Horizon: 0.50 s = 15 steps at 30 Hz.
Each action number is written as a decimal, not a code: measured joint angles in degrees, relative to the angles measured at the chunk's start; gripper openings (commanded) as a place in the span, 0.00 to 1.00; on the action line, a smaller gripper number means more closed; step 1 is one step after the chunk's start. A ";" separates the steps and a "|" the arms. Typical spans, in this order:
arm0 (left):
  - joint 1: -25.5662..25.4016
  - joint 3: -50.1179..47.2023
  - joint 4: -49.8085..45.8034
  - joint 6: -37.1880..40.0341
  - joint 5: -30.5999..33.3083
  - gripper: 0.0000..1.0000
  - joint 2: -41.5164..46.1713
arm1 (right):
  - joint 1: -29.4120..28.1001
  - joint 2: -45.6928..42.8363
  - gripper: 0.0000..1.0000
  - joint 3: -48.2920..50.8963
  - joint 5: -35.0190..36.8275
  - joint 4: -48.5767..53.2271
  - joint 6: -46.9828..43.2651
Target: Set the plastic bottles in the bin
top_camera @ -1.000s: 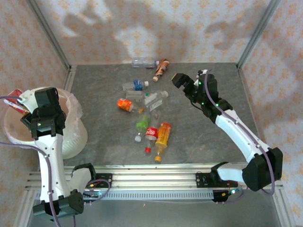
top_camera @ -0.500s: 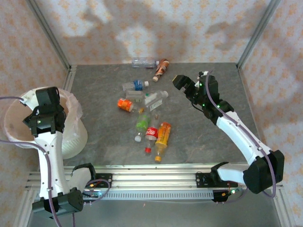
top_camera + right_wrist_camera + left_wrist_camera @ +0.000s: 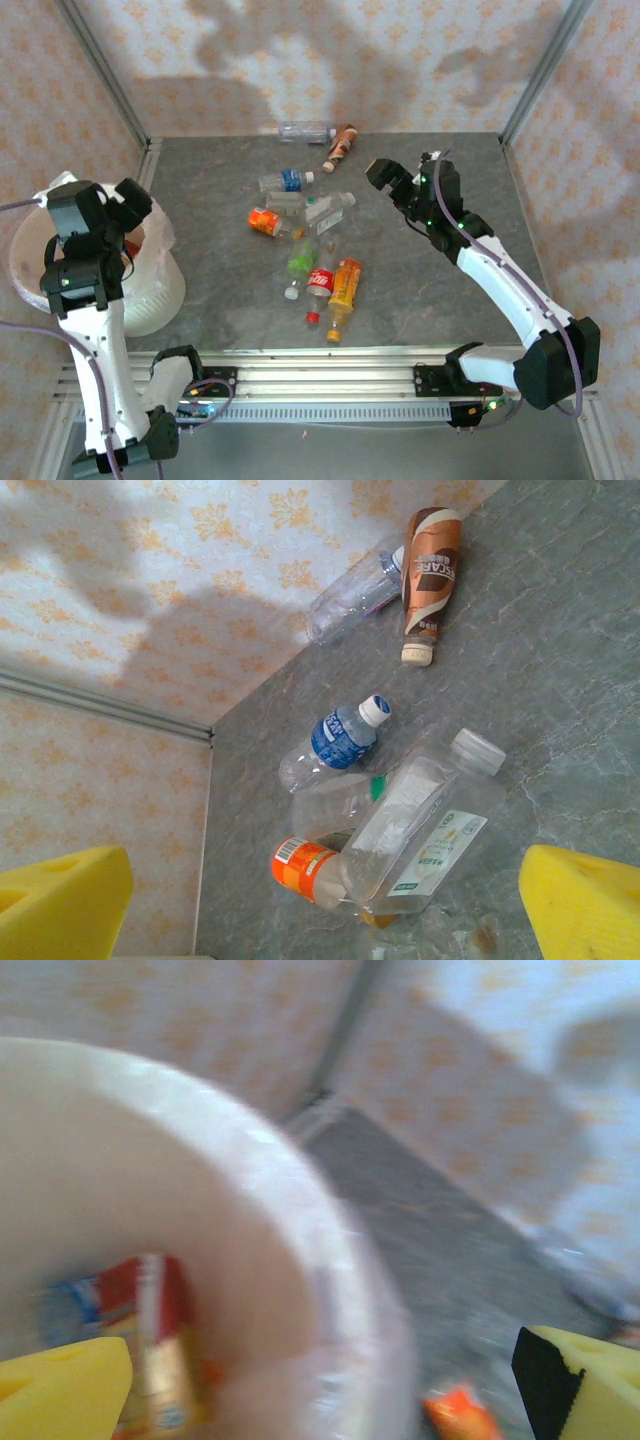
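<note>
Fingers of left gripper and right gripper are standing spread, both empty. About ten bottles are lying mid-frame on table; one more is lying inside single bin, left edge.

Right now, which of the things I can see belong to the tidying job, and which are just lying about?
Part of the job:
- bin
- clear bottle
- brown-label bottle
- blue-label bottle
- green-label bottle
- orange juice bottle
- red-labelled bottle, blurred, inside the bin

Not part of it:
- metal rail
- patterned walls
</note>
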<state>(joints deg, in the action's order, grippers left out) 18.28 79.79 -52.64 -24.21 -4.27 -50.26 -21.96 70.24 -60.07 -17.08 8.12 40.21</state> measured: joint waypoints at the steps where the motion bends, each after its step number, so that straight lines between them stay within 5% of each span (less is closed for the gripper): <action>1: -0.74 0.00 1.07 -0.37 -3.02 1.00 0.42 | 0.00 0.04 0.99 0.11 0.20 0.02 0.00; 7: -12.11 0.11 7.15 -2.43 -15.39 0.99 0.00 | 0.00 1.64 0.99 0.20 2.16 0.04 0.22; 15: -36.02 1.68 13.09 -3.02 -11.76 1.00 -8.11 | 0.00 4.94 0.99 0.20 2.56 0.15 1.07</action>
<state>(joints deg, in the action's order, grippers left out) -17.74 81.47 -39.55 -27.22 -16.03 -58.37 -21.96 75.18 -59.88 -14.52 8.27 41.28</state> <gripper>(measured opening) 0.995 0.994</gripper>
